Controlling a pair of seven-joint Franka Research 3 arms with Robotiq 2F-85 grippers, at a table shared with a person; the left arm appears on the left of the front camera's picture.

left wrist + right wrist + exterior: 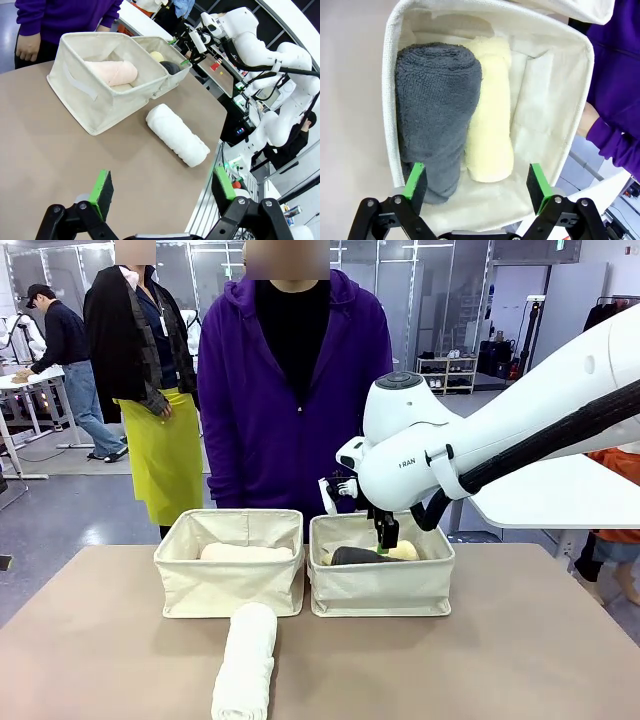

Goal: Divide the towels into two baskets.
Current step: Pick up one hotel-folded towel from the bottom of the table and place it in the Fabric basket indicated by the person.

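Observation:
Two cream canvas baskets stand side by side at the table's far middle. The left basket [228,578] [95,107] holds a peach-cream towel [245,552] [112,73]. In the right basket [380,585] [390,115] lie a dark grey towel [355,556] [437,105] and a pale yellow towel [404,551] [490,125] side by side. A white towel [246,660] [177,135] lies on the table in front of the baskets. My right gripper [386,536] [477,186] hangs open over the right basket, holding nothing. My left gripper [162,192] is open above the bare table, well short of the white towel.
A person in a purple hoodie [290,390] stands right behind the baskets, one hand [27,47] near the table's far edge. The tan tabletop [480,660] has free room left and right of the white towel.

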